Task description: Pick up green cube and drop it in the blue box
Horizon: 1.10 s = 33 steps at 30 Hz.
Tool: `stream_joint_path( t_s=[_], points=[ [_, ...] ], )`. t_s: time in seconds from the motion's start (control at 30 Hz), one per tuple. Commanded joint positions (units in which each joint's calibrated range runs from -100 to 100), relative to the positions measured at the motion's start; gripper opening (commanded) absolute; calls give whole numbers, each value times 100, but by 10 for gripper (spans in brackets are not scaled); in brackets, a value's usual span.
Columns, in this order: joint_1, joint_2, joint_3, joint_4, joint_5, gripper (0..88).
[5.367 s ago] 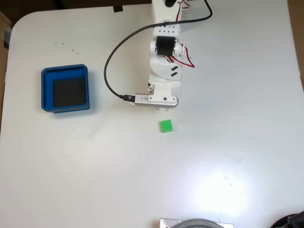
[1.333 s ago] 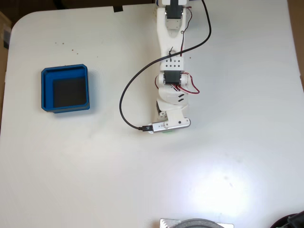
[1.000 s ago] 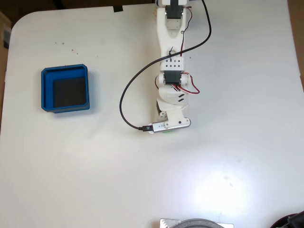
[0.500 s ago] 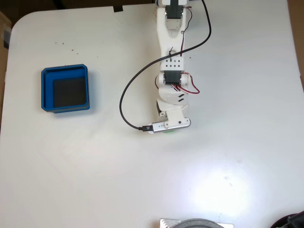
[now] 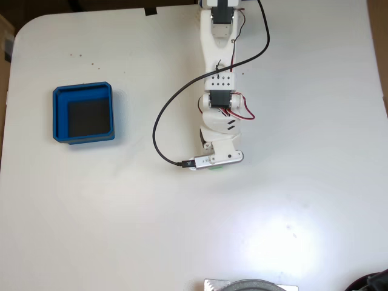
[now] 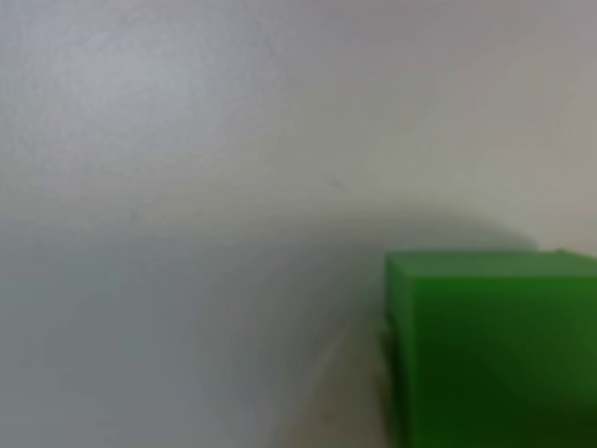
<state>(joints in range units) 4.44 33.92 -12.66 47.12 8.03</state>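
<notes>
In the fixed view, the white arm [image 5: 219, 91] reaches down from the top edge of the white table [image 5: 121, 212] and ends over a spot near the middle. The gripper [image 5: 213, 165] points down at the table at a slight tilt, and the wrist block and the small silver camera module [image 5: 212, 160] sit directly above it, hiding the fingers. Because of that, I cannot tell whether the gripper is spread or pressed together, or whether it is pinching anything.

A thin sliver of the green cube [image 5: 214, 167] peeks out just below the silver module, right under the gripper. The cube seems to rest on the table there, but whether the fingers are closed on it cannot be made out from above.

In the other view, the cube [image 6: 490, 350] appears very close and blurred, filling the lower right corner, with bare table surface [image 6: 187, 187] across the rest and a soft shadow around the cube.

The blue box [image 5: 59, 115] sits well apart, far to the left in the fixed view, upright, with its dark floor showing. A black cable [image 5: 159, 121] loops from the arm to the left end of the silver module.
</notes>
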Motion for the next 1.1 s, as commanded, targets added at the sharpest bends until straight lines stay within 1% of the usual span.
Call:
stream_joint_path(
  t_s=[0.0,0.23,0.47,0.63,0.77,0.93,1.07],
  points=[
    [59,-950,-287,-37,10,22],
    [67,-1853,81,-28,10,24],
    [67,-2857,1051,-28,5,26],
    [67,-3501,1419,-28,-29,27],
    [75,-4077,1787,-28,-249,27],
    [82,-4897,2308,-28,-659,27],
    [304,-5432,2514,-28,-938,27]
  ],
)
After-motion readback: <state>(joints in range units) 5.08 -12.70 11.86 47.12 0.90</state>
